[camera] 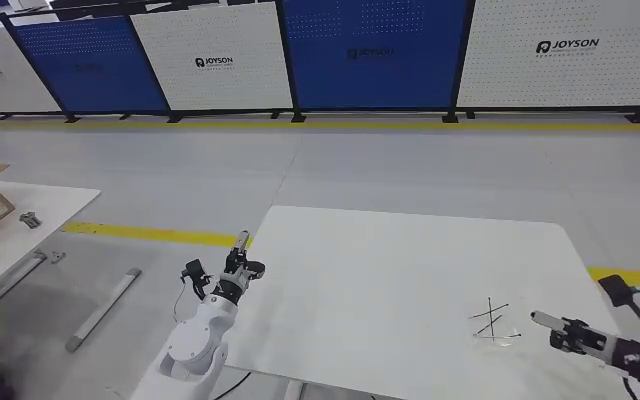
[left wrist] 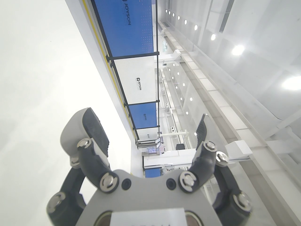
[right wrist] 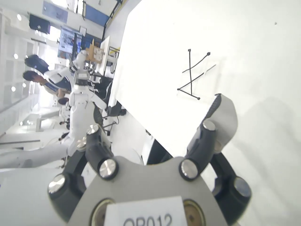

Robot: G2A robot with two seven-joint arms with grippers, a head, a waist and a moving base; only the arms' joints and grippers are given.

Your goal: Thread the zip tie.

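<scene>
Zip ties untouched on the white table.
They lie crossed at lower right, near the spread right gripper; the left gripper, also spread, sits at the table's left edge.

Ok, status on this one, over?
Left gripper open, empty. Right gripper open, empty, near zip ties. Ties lie crossed on table, none threaded. Nothing between them.

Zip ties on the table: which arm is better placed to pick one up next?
Right. The right gripper, open, hovers just beside the zip ties, which lie crossed in its wrist view. The left gripper sits at the opposite edge of the table, far from them.
</scene>
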